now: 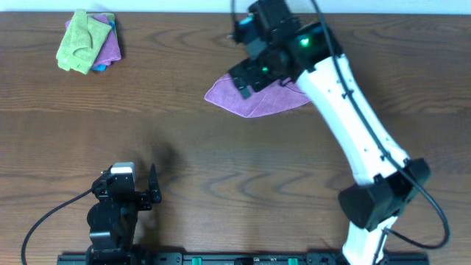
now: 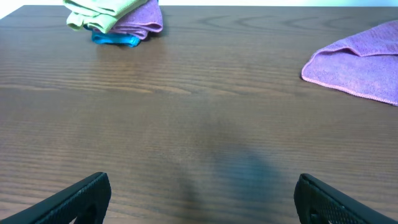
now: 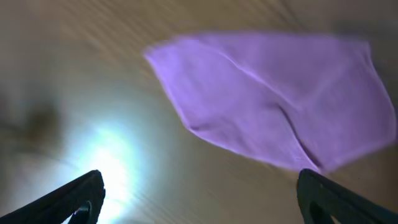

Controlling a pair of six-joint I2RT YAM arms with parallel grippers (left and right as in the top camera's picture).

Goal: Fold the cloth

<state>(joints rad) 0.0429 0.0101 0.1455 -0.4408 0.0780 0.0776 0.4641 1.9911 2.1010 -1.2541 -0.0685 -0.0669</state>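
The purple cloth lies crumpled and partly folded over on the wooden table at the back centre. It also shows in the right wrist view and at the right edge of the left wrist view. My right gripper is above the cloth's left part, open and empty; that view is blurred. My left gripper is at the front left, far from the cloth, open and empty. I see no white tag.
A stack of lime-green, pinkish-purple and blue cloths sits at the back left corner, and it also shows in the left wrist view. The right arm's white link crosses the table's right side.
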